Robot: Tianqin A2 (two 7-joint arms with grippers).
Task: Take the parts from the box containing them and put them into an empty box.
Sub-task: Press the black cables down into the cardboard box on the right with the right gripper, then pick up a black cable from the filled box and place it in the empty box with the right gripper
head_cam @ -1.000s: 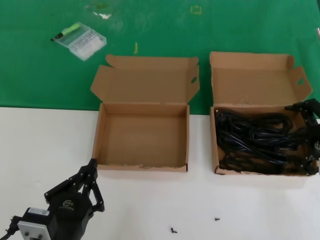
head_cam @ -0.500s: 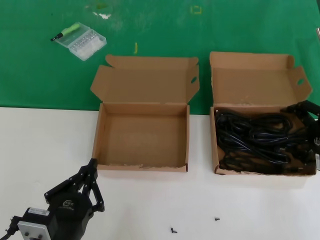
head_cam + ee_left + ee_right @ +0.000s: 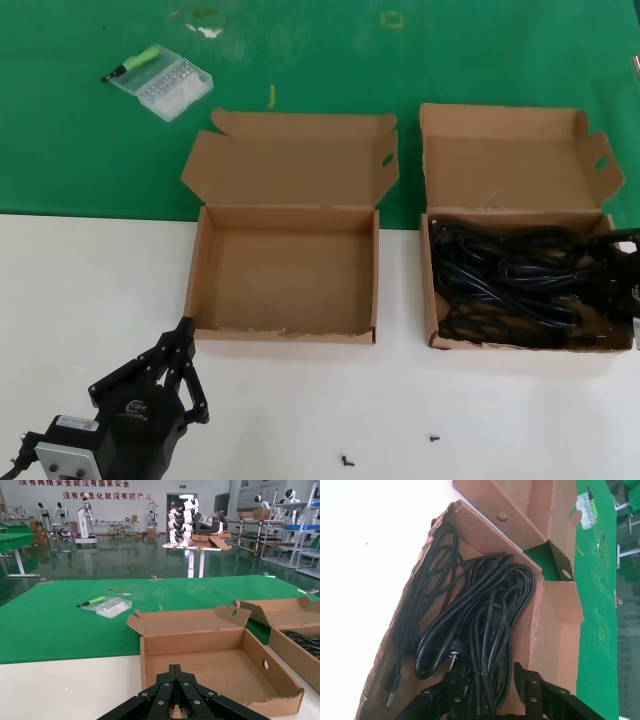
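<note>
The black power cords (image 3: 510,275) lie in a tangled heap in the carton (image 3: 500,160) on the right, whose lid is open. My right gripper (image 3: 612,272) is down inside that carton at its right end. In the right wrist view it (image 3: 485,692) is open, with its fingers (image 3: 530,682) on either side of a bundle of cords (image 3: 470,615) next to the carton's wall (image 3: 560,630). The carton (image 3: 285,280) in the middle is open and empty. My left gripper (image 3: 185,332) is shut and empty, just in front of that carton's near left corner (image 3: 174,671).
A clear plastic case (image 3: 162,83) and a green-handled screwdriver (image 3: 135,62) lie on the green mat at the far left. Two tiny black screws (image 3: 347,461) lie on the white table in front of the cartons. The two cartons stand close side by side.
My right gripper has lowered from above the carton's right rim down into the cords. The left arm and both cartons have not moved.
</note>
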